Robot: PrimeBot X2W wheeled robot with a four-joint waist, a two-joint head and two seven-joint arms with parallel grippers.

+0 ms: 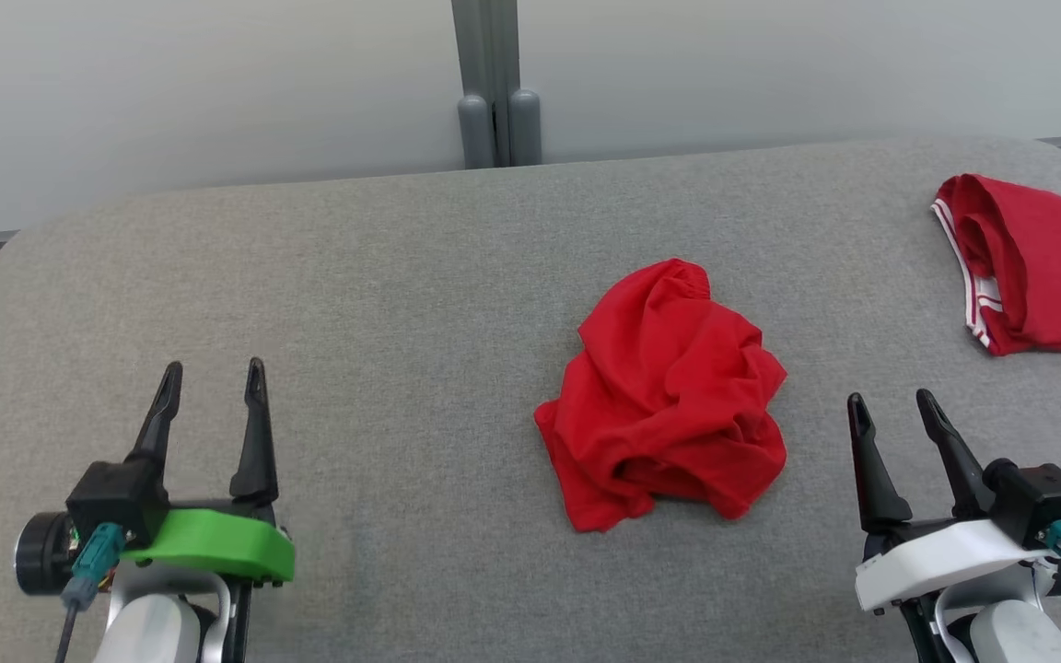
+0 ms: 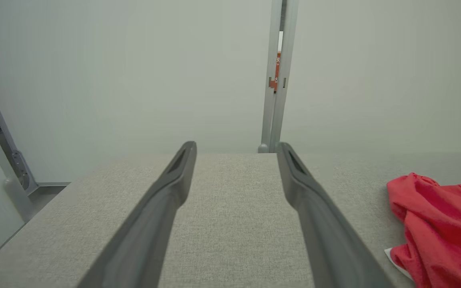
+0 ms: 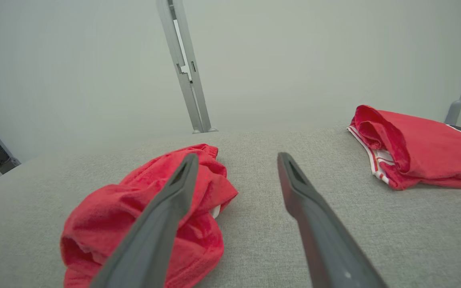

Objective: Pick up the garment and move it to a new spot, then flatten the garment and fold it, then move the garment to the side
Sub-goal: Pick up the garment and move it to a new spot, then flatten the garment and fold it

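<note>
Garment (image 1: 664, 401) lies crumpled mid-table (image 1: 355, 276), nearer my right gripper (image 1: 890, 405) than my left gripper (image 1: 210, 382). Both gape wide, holding nothing. Best bet: pinch a raised fold near the heap's top and lift well clear before carrying. Count: two grippers, one crumpled heap, one folded garment (image 1: 1037, 267) far right.

The garment (image 1: 664, 401) is a plain red piece of soft cloth, crumpled into a loose heap with many deep folds and creases. It lies on the grey table (image 1: 383, 276), a little to the right of the middle and well away from every edge. The heap is narrower at its far end, where a hem shows, and wider at its near end (a small white patch peeks out low on one side). It is neither flattened nor folded.
</note>
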